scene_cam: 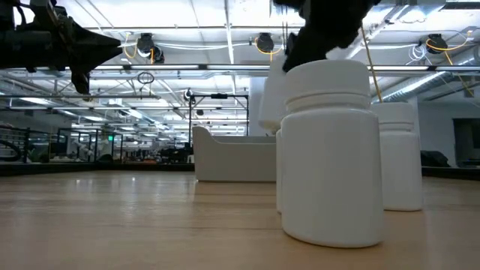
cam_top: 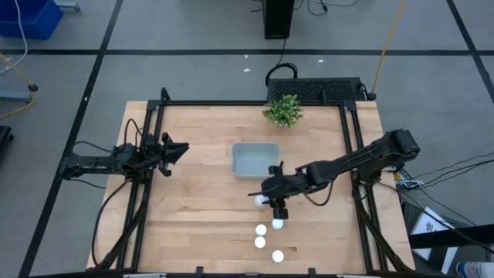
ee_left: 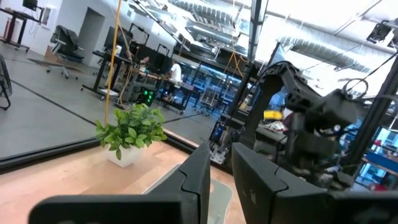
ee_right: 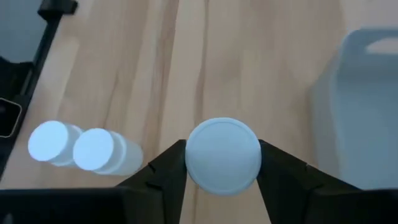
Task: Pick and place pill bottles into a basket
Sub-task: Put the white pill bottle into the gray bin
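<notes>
My right gripper is shut on a white pill bottle a little to the near side of the pale grey-blue basket. In the low view this bottle hangs above the table. Several more white bottles stand upright on the wood near the table's near edge: one, two close together and one. My left gripper waits above the table's left part, open by a narrow gap and empty. My right gripper pinches the bottle between its two fingers, which stand on two opposite sides of the round cap. The fingers come from above, pointing down. The bottle is upright, cap up, and lifted clear of the table.
A small green potted plant stands at the far edge behind the basket. Black frame rails run along the table's left and right sides. Bare wood lies between my left gripper and the basket.
</notes>
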Robot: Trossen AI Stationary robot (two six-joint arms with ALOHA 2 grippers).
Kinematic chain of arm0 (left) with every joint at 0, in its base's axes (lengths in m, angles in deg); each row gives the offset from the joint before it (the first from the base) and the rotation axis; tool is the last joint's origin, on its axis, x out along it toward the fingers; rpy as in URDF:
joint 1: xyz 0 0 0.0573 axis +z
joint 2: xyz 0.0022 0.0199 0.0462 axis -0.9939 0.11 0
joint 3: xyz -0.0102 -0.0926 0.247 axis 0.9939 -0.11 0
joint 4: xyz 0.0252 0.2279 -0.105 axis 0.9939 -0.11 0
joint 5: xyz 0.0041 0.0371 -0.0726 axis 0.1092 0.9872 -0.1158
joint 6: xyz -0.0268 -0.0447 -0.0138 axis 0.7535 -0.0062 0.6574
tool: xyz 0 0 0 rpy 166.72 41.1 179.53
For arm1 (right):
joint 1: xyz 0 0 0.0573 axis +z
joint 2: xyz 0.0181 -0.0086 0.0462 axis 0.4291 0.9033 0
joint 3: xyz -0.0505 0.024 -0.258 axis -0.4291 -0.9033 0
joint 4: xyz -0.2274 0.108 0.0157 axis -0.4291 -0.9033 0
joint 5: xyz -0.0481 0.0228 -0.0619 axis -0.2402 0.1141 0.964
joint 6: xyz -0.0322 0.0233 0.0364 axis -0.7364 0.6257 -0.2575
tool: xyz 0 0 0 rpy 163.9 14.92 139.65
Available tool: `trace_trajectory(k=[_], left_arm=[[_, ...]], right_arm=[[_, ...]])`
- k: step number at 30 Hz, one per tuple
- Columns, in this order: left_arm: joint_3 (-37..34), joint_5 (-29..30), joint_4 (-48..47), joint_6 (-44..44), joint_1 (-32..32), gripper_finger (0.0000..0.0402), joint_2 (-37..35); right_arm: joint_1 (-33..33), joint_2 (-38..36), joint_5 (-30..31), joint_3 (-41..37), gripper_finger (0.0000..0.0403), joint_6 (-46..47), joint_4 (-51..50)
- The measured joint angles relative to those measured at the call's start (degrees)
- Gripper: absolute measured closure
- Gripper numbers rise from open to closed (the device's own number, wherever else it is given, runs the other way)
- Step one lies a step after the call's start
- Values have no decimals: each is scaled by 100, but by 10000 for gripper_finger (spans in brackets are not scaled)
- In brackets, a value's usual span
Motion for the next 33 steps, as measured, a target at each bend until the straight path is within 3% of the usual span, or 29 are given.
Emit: trace_trajectory(k=[12,24,33], left_arm=[[0,0,15,12,0,330,0],[0,0,13,7,0,330,0],[0,0,11,6,0,330,0]], right_arm=[[-2,-1189,1137,0,245,-449,19],[-14,-1934,2227,0,244,-1066,71],[-407,-2068,2251,0,245,-1240,233]])
